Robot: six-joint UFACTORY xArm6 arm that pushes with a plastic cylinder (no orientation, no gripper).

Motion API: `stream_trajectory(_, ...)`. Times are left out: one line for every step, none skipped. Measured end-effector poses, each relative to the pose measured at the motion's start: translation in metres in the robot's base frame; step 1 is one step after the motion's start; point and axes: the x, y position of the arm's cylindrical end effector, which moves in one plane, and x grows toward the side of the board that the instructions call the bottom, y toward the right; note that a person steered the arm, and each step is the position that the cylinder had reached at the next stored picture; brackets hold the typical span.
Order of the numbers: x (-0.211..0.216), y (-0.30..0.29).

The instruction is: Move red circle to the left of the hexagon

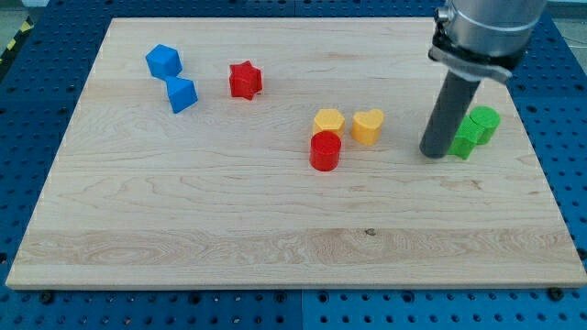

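Resting near the table's (183,229) right edge, my tip (433,153) touches green blocks (475,131); red circle (325,150) touches the yellow hexagon (328,121); my end effector shows.

No readable text, labels, brands, numbers or signs anywhere in view.

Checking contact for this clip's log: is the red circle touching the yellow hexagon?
Touching. In the camera view the red circle overlaps the lower edge of the yellow hexagon, with no board visible between them. My tip is well off to the view's right.
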Motion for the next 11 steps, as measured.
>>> stream_trajectory(0.013,0.035)
stream_trajectory(0.009,0.054)
stream_trajectory(0.002,0.050)
stream_trajectory(-0.015,0.043)
stream_trajectory(-0.023,0.043)
stream_trajectory(0.014,0.033)
stream_trajectory(0.033,-0.016)
stream_trajectory(0.036,-0.096)
stream_trajectory(0.024,-0.138)
stream_trajectory(-0.003,-0.162)
stream_trajectory(0.004,-0.179)
